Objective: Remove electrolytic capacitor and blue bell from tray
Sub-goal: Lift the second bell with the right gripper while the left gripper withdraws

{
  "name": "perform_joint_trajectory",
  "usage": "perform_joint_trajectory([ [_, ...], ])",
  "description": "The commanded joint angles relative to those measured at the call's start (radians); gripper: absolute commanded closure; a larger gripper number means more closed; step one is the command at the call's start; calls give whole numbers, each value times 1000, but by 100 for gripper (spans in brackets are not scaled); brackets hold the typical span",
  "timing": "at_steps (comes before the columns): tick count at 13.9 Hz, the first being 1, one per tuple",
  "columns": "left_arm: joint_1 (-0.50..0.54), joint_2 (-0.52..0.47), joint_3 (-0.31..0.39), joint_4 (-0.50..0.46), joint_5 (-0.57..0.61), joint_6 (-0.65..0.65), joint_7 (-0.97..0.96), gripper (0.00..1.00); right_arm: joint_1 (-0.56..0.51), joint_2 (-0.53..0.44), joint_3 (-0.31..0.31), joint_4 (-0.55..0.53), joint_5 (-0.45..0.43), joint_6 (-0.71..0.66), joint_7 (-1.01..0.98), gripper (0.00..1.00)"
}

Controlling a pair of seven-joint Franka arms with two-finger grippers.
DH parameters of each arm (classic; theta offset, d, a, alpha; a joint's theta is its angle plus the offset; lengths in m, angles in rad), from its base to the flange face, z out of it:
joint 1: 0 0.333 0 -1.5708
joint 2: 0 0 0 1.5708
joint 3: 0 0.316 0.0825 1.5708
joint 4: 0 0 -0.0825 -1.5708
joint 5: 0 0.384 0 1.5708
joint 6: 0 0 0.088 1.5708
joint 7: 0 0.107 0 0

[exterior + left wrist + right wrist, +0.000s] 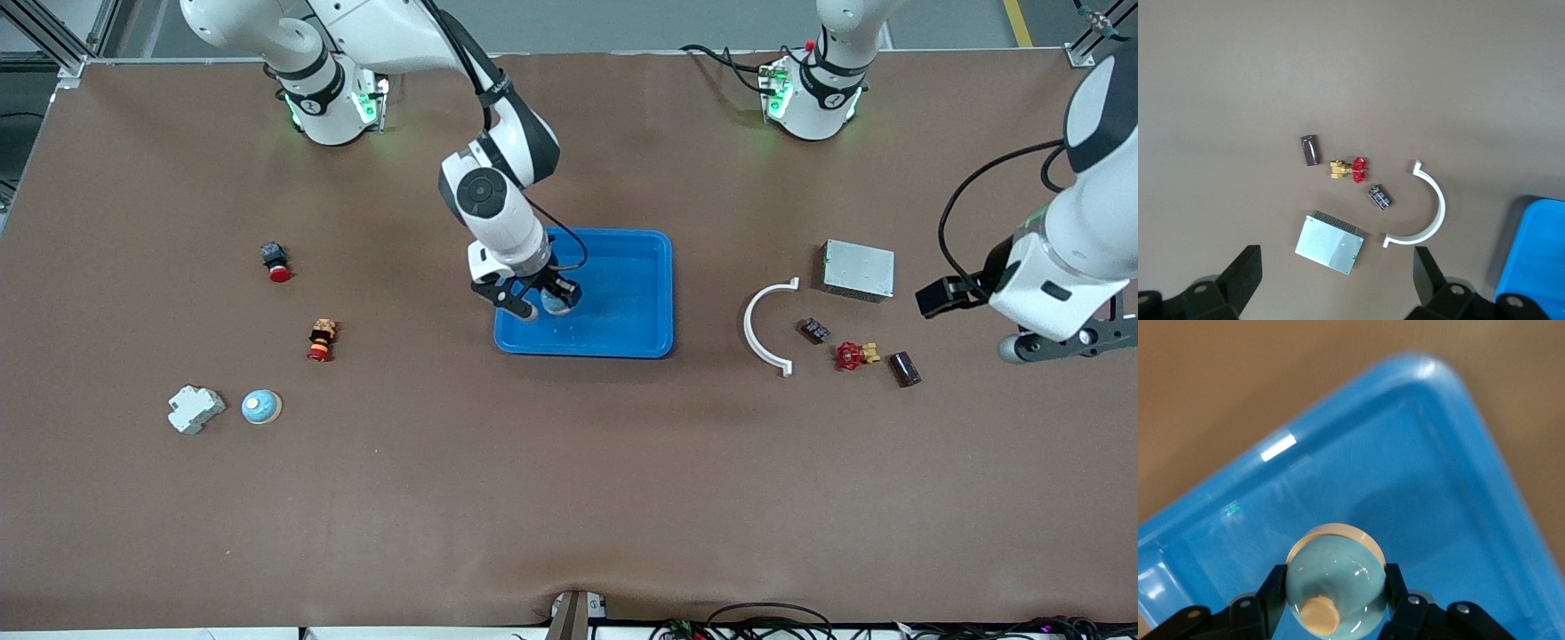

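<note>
- The blue bell (pixel 1333 579) is held above the tray (pixel 636 293), over the part of the tray toward the right arm's end of the bench (pixel 533 498)
- The right tool (pixel 544 300) is clenched on the bell, one finger pressed on each side of the dome, as the right wrist view shows
- The bell looks like a smooth, glossy, hard dome on a flat cream base; it is probably light and stiff, and the curved shell is likely slippery, so a hold low on the dome near its widest part seems safest
- The bell has no long axis to speak of: it is round, its cream knob on top, tilted slightly toward the wrist camera
- A dark cylinder (pixel 905 368), likely the capacitor, lies on its side on the bench outside the tray, toward the left arm's end, beside a red-handled valve (pixel 854 355); its long axis runs slantwise
- The left tool (pixel 1338 280) moves released over the bench near the grey metal box (pixel 1329 243)
- A second, similar bell (pixel 261 406) stands on the bench toward the right arm's end
</note>
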Motion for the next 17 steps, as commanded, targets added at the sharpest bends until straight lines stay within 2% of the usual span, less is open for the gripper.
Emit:
perform_joint_trajectory([
  [1, -2, -71, -21, 0, -39, -22, 27, 0, -5, -65, -110, 26, -8, -155, -141, 100],
  [2, -24, -147, 33, -11, -109, -19, 40, 0, -7, -74, -158, 32, -6, -195, -218, 100],
  [4, -155, -215, 228, -34, -194, -21, 75, 0, -36, -76, -236, 57, -3, -255, -367, 100],
  [6, -267, -272, 448, -45, -335, -39, 118, 0, -132, -73, -244, 86, 0, -289, -517, 100],
  [9, -424, -361, 672, -114, -382, -36, 213, 0, -253, -62, -244, 140, 8, -320, -678, 100],
  [11, -508, -405, 771, -158, -389, -33, 276, 0, -325, -28, -241, 199, 9, -346, -772, 100],
  [13, -596, -471, 867, -242, -389, 2, 328, 0, -396, 19, -236, 242, 17, -346, -875, 100],
  [15, -646, -527, 932, -325, -388, 45, 366, 0, -459, 79, -236, 290, 89, -346, -982, 100],
  [17, -648, -539, 944, -335, -389, 41, 423, 0, -513, 134, -236, 336, 144, -346, -1070, 100],
])
